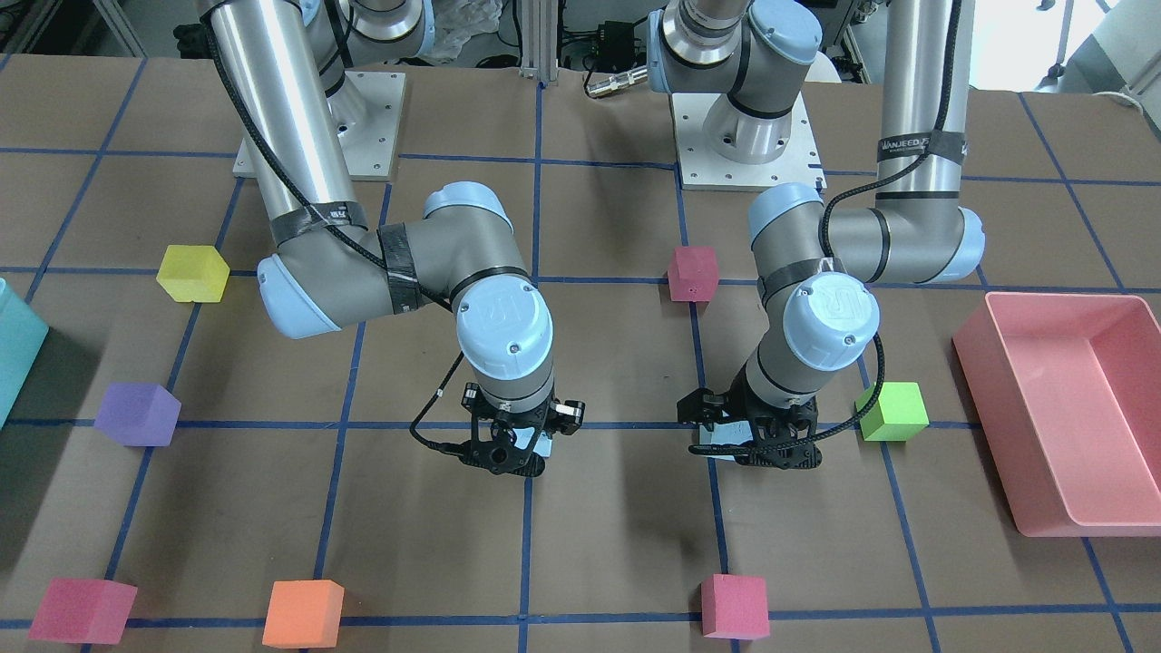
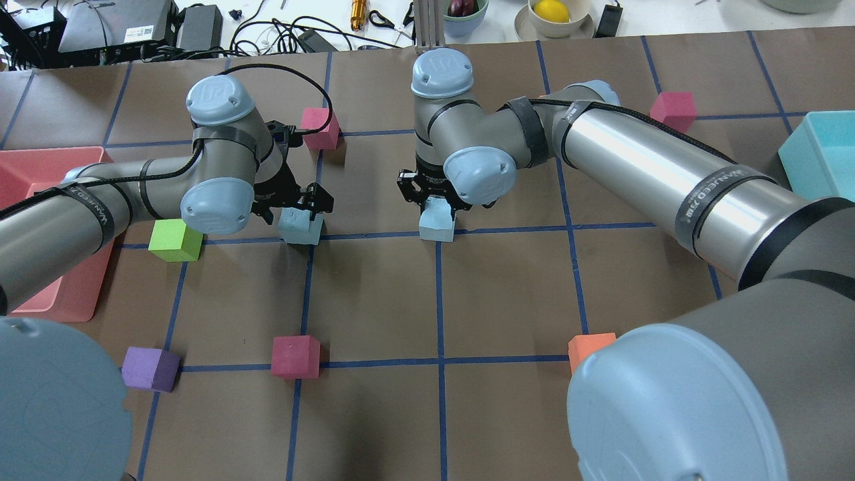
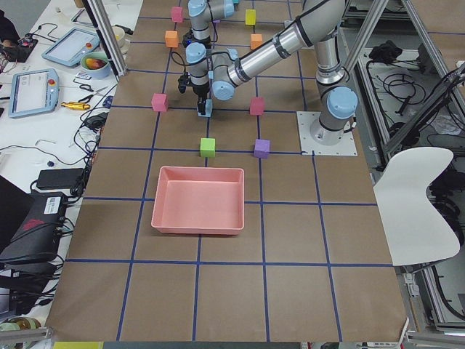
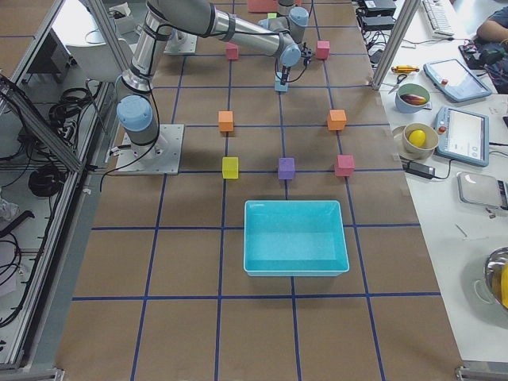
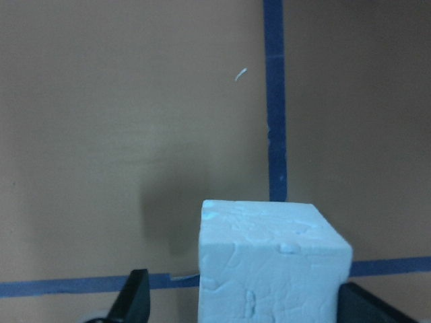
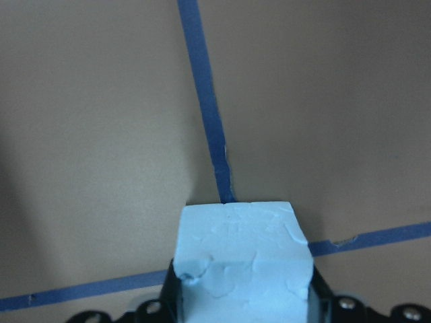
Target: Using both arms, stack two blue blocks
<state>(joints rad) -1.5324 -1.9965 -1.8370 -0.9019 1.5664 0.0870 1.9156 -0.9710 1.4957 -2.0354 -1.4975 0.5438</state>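
Note:
Two pale blue blocks lie on the brown table near the grid lines. My left gripper (image 2: 294,204) hangs over the left blue block (image 2: 300,226). In the left wrist view the block (image 5: 273,262) stands between the fingers, with a gap to one finger (image 5: 135,299), so the left gripper (image 5: 249,303) is open. My right gripper (image 2: 434,194) is over the other blue block (image 2: 437,224). In the right wrist view its jaws press both sides of that block (image 6: 242,269), so it is shut on it. I cannot tell if it is lifted.
A green cube (image 2: 175,240) lies left of the left gripper and a red cube (image 2: 319,127) just beyond it. A pink bin (image 2: 40,167) is at the far left and a teal bin (image 2: 828,160) at the far right. Red (image 2: 295,355), purple (image 2: 150,369) and orange (image 2: 588,347) cubes lie nearer the robot.

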